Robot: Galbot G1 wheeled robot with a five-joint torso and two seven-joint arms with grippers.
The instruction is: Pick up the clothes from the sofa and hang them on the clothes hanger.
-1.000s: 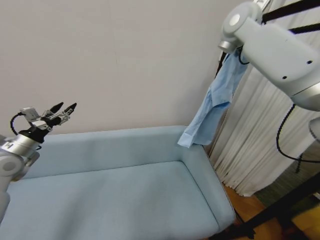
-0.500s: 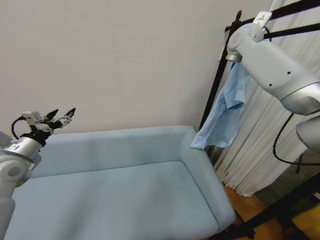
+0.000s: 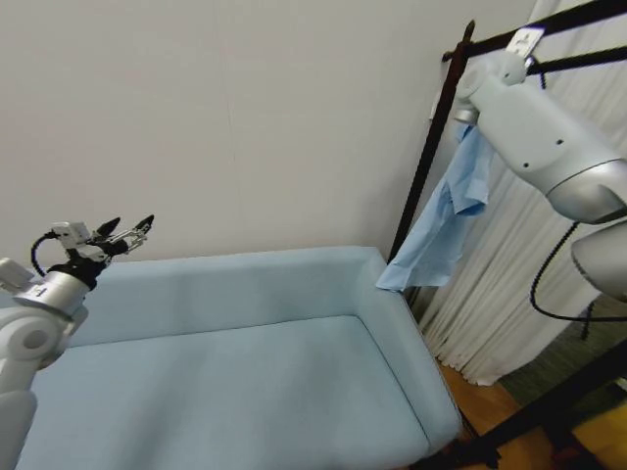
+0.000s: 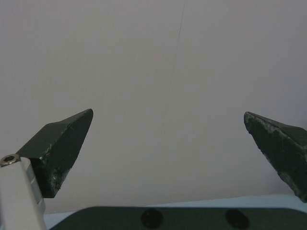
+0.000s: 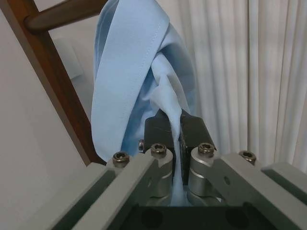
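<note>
High beside the clothes hanger (image 3: pixel 431 147), the right hand (image 5: pixel 173 127) pinches a bunched fold of the blue shirt (image 3: pixel 446 220), evidently to drape it there, while the left hand (image 3: pixel 127 227) hangs wide open over the sofa (image 3: pixel 245 372).

The right arm (image 3: pixel 539 132) hides the top of the shirt (image 3: pixel 443 223).

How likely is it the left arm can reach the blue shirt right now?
Probably not. The left gripper, open, sits at the left end of the sofa; the blue shirt hangs at the rack past its right end, clamped in the right gripper.
</note>
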